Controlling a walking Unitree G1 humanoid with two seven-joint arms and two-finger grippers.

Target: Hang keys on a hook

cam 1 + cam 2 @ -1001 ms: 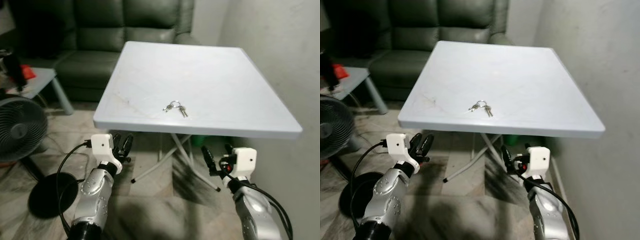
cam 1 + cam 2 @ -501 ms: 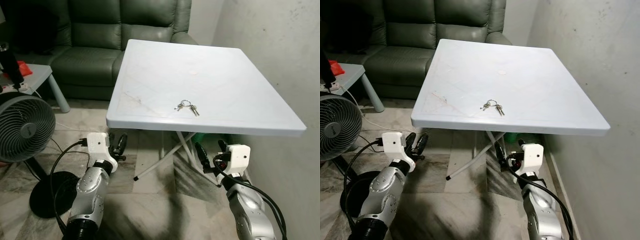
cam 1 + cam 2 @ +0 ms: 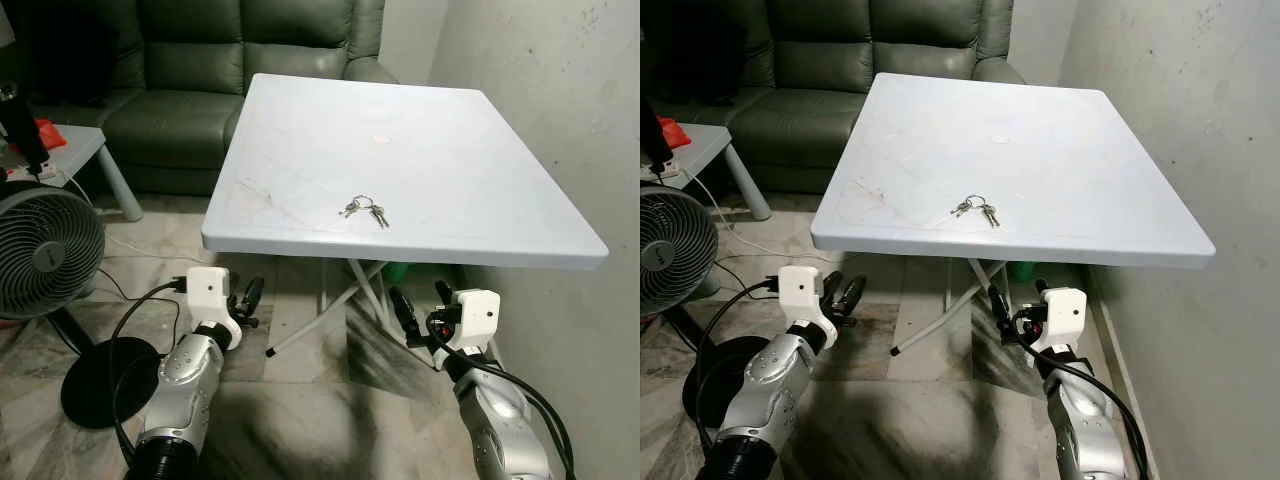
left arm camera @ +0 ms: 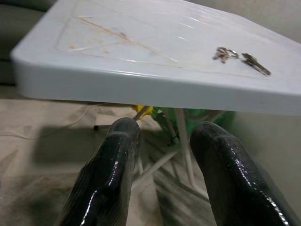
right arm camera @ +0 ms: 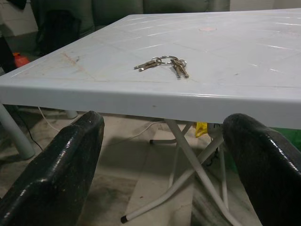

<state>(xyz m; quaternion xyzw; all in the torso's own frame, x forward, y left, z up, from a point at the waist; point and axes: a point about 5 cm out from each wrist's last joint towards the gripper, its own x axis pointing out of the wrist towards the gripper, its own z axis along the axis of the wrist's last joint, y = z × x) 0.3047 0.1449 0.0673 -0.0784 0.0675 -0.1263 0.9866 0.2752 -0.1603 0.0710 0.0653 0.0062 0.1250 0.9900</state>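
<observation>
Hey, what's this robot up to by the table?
It is standing at a white folding table with a bunch of keys lying near the front edge. Nothing is being handled yet: the left gripper and the right gripper are both held at about tabletop height, just in front of the near edge, with open fingers and nothing in them. A green sofa stands behind the table and a floor fan to the robot's left.

Surface [image 3: 470, 180] top: lay bare all round the keys [image 3: 364, 209].
Surface near edge: stood ahead of both claws.
Under surface: crossed white legs [image 3: 350, 300] blocked passage.
Right of surface: wall [image 3: 560, 90] close.
</observation>
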